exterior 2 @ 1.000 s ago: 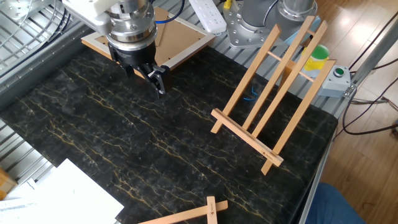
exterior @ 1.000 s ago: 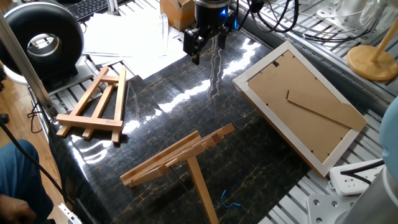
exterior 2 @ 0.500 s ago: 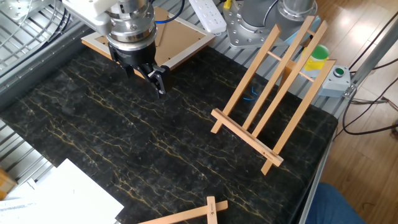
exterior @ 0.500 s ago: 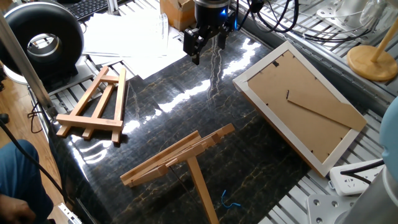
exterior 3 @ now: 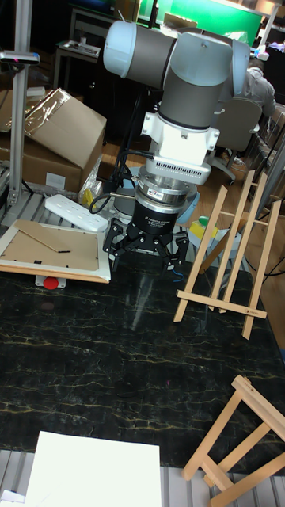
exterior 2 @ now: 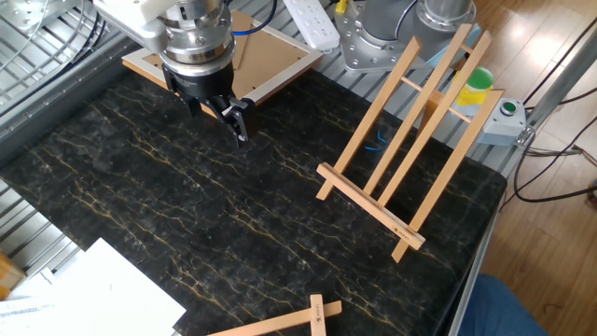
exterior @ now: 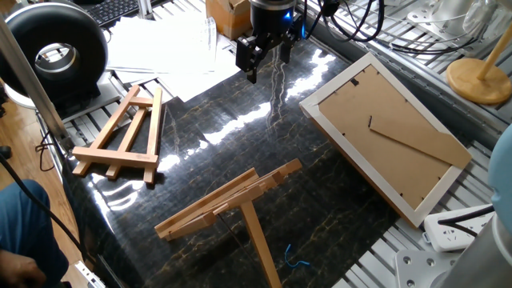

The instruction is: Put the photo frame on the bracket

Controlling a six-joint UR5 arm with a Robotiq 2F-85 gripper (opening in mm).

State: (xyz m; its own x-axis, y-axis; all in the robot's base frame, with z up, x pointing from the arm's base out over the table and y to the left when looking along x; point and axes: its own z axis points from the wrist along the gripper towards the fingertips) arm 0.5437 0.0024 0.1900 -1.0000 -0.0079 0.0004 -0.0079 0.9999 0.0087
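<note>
Gripper (exterior 3: 149, 252) is seen spread with nothing held, hung above the dark bench (exterior: 200, 152), clear of everything. The photo frame (exterior: 390, 132) is laid back-up at the bench's edge, partly carried on the metal rails (exterior: 490, 120) beside it, well apart from the bracket (exterior 2: 410, 140), which is stood upright across the bench. Main risk is judged to be the grasp: the frame is lying flat, so only a thin white border is offered, and a pinch at one edge of so large a panel is likely to be levered loose by its own weight once lifted. The hinged stand flap (exterior: 410, 138) could be swung open on tilting and be snagged on the bracket. The bracket looks light and is propped on one rear leg (exterior: 260, 240); it could be shoved or tipped if the frame is brought in too low or dropped against it instead of being seated on the front ledge (exterior 2: 370, 205). The smaller easel (exterior: 124, 132) must not be mistaken for the target. The power strip (exterior: 458, 230) just beside the frame's corner could be caught on lift-off.
</note>
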